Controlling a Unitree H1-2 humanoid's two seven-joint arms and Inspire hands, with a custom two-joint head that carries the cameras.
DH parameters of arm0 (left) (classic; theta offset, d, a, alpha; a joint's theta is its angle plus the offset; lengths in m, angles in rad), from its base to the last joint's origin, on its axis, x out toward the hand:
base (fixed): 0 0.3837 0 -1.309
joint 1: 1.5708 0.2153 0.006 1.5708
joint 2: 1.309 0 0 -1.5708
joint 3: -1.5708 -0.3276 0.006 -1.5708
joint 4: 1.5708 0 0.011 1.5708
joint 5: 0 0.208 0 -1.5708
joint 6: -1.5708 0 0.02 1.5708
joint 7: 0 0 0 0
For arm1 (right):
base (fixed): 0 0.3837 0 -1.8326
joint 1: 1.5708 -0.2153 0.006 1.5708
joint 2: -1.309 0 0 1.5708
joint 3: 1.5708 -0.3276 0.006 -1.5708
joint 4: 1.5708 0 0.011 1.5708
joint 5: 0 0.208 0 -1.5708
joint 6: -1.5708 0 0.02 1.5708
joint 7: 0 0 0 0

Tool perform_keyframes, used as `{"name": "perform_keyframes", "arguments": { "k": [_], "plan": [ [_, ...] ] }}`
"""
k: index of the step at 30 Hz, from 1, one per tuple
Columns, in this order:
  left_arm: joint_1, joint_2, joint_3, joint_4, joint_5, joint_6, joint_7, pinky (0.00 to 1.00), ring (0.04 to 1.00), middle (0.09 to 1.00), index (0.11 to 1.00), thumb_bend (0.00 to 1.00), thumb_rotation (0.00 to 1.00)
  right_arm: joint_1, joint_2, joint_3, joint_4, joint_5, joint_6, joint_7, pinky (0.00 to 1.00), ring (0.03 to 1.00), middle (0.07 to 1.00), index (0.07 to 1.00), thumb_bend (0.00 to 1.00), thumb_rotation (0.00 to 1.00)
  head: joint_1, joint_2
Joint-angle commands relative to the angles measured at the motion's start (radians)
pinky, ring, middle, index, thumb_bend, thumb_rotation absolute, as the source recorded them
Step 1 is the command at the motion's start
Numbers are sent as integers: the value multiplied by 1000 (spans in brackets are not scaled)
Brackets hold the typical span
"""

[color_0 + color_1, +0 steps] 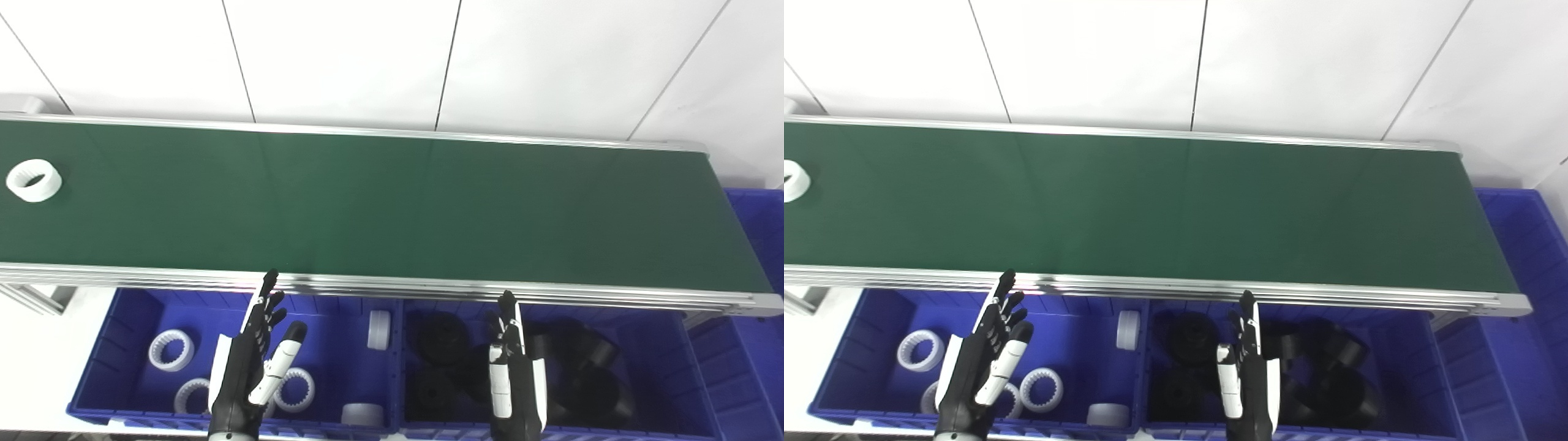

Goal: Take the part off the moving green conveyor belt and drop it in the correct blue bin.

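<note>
A white toothed ring part lies on the green conveyor belt at its far left; in the right eye view it is cut by the frame edge. My left hand is open and empty, fingers pointing up, above the left blue bin that holds several white rings. My right hand is open and empty, fingers straight, above the right blue bin that holds several black parts. Both hands are just in front of the belt's near rail, far from the part.
The belt's aluminium near rail runs between the hands and the belt. Another blue bin stands at the belt's right end. A white tiled wall rises behind the belt.
</note>
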Motion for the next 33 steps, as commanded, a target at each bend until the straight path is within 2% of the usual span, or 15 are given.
{"name": "perform_keyframes", "arguments": {
  "k": [1,3,6,33],
  "plan": [
    [-11,6,-5,-13,21,-52,11,922,971,999,964,636,927,17,53,25,-16,-16,-14,-2,961,942,988,1000,748,1000,0,-2],
    [-11,8,-6,-9,22,-56,11,938,981,1000,975,687,951,16,52,24,-15,-20,-13,-3,956,939,988,1000,746,1000,0,-5],
    [-10,9,-7,-8,24,-58,13,937,980,1000,979,712,959,16,52,24,-14,-21,-15,-2,954,939,989,1000,734,1000,0,-5],
    [-7,1,-9,-7,1,-59,13,908,966,992,966,690,936,14,40,27,-13,-38,-6,6,953,953,1000,1000,724,1000,-3,-11]
  ]
}}
